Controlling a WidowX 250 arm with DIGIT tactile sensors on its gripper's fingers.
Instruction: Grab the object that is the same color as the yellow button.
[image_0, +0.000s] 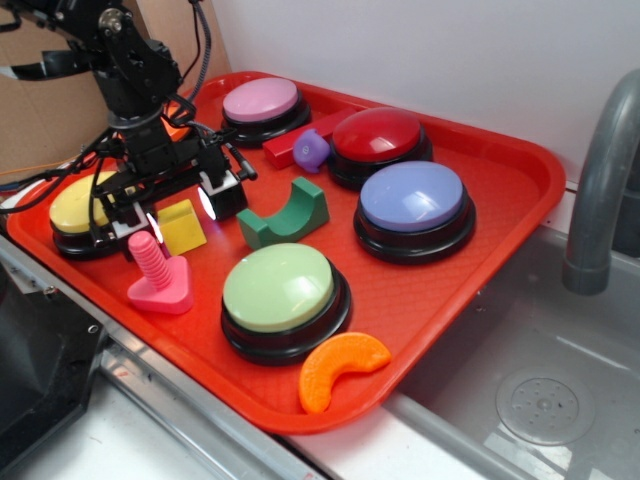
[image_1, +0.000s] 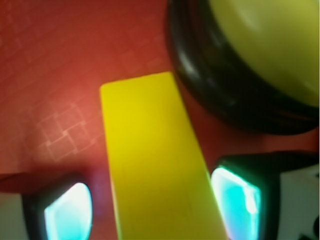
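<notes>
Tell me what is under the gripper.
The gripper hangs open over the yellow block, a finger on each side, on the red tray. The arm covers part of the yellow button.

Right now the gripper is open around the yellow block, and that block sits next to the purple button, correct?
Not the purple one. The exterior view shows the yellow block beside the yellow button. The gripper is indeed open around the block.

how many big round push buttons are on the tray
5. Yellow button at the left edge, partly behind the end effector; pink button at the back; red button beside it; blue-purple button at right; light green button in front. The arm could hide more.
</notes>
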